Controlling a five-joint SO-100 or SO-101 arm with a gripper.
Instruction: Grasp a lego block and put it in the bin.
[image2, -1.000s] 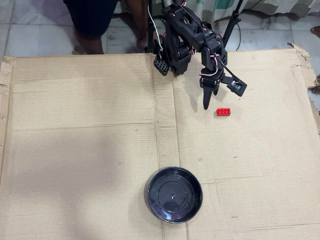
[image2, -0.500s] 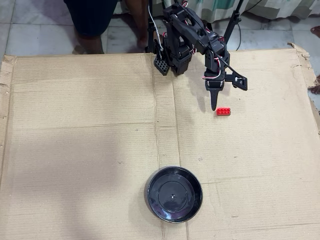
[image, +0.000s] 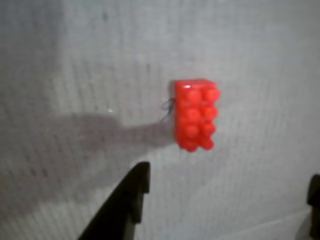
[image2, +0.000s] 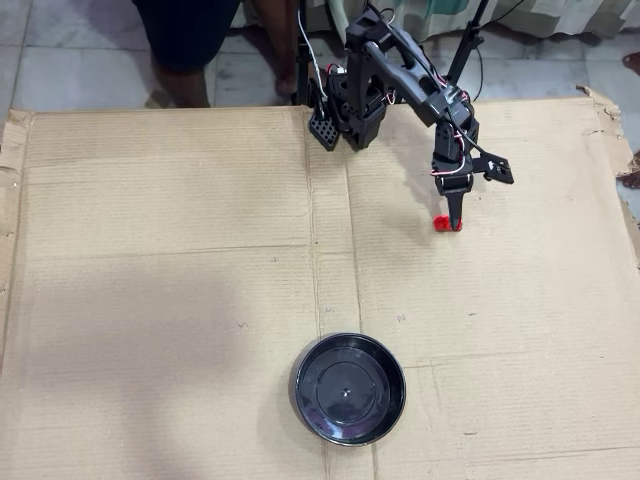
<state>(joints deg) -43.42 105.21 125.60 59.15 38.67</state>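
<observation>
Brown corrugated cardboard (image2: 180, 250) covers the bench, tiled floor beyond its far edge. The lego block (image: 194, 114) is bright red, with two rows of round studs, lying flat on the cardboard. The end effector (image: 227, 200) hangs right over it, spread wide and gripping nothing. The glossy black bin (image2: 349, 389) sits well apart, near the front edge.

No readable text, label, brand, number or sign is showing anywhere, neither on the lego block (image: 194, 114) nor on the cardboard (image2: 180, 250) beneath it.
</observation>
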